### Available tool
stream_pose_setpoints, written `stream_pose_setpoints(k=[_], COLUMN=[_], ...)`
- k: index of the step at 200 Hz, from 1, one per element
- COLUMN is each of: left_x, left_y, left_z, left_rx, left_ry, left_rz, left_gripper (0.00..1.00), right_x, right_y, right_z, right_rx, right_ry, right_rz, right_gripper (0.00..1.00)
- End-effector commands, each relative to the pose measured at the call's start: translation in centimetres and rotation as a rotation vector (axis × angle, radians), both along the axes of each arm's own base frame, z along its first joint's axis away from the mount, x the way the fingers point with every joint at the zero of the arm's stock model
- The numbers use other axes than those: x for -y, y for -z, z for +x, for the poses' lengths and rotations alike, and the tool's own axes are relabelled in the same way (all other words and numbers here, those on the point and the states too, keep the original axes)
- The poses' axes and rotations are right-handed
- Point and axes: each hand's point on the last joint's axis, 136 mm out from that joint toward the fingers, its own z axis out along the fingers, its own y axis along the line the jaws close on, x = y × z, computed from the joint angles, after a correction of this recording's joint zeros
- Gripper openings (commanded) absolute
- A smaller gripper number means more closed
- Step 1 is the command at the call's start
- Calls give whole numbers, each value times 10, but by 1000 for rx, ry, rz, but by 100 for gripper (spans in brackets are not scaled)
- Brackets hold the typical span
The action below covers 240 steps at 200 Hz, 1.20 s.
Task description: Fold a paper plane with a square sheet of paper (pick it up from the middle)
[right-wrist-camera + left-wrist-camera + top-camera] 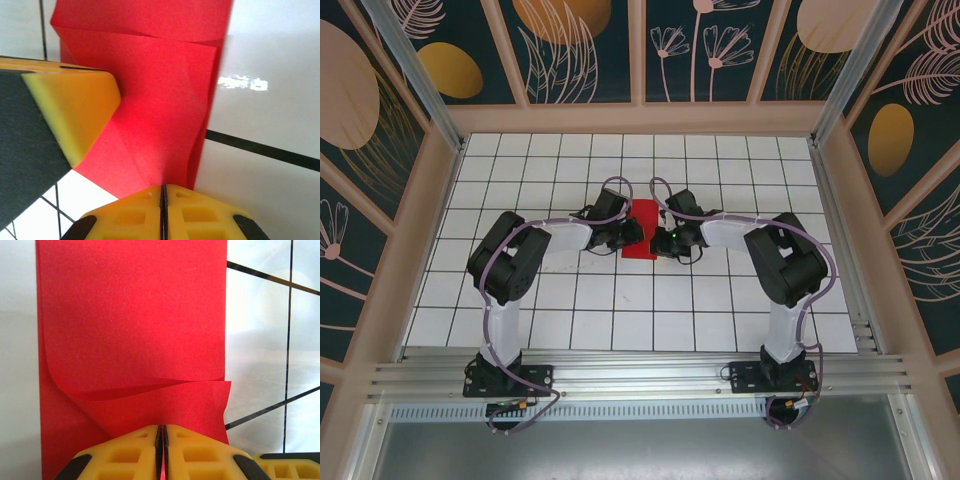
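Left wrist, hand (161,434) pinching red paper (130,315)

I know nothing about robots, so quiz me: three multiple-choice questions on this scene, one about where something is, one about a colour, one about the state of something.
1. Where on the white gridded table is the thin bright red sheet of paper?
A) far left corner
B) near the middle
C) far right corner

2. What colour are the fingers of the left gripper?
A) blue
B) yellow
C) white

3. How do the jaws of the right gripper stand?
A) shut on the red sheet's edge
B) wide open above the sheet
C) shut on a pencil

Answers:
1 B: the top view shows the sheet mid-table.
2 B: the left wrist view shows yellow fingers.
3 A: the right wrist view shows its fingers pressed together with the red paper running in between them.
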Motion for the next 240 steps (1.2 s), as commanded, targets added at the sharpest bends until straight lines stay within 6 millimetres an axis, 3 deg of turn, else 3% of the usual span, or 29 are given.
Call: stream_pose_setpoints(k=[1,31,68,81,144,240], left_x=[-32,-33,-32,-32,-32,-31], left_y=[46,47,46,46,45,34], left_z=[-13,-13,-13,-12,-12,-2], left_rx=[-95,-98,-95,-95,-93,-62], left_ry=[-67,-70,-68,-69,-68,-68], left_rz=[162,166,164,164,160,166], left_gripper=[14,14,14,14,14,14], right_x=[16,19,0,-6,-8,27], right_y=[10,7,-30,-34,-4,30], right_z=[0,1,1,-1,-6,-23], right_rx=[-16,-5,71,78,11,-78], right_ry=[15,17,-29,-45,-53,-20], right_rz=[-86,-102,-8,7,-16,-152], right_gripper=[10,11,11,11,11,11])
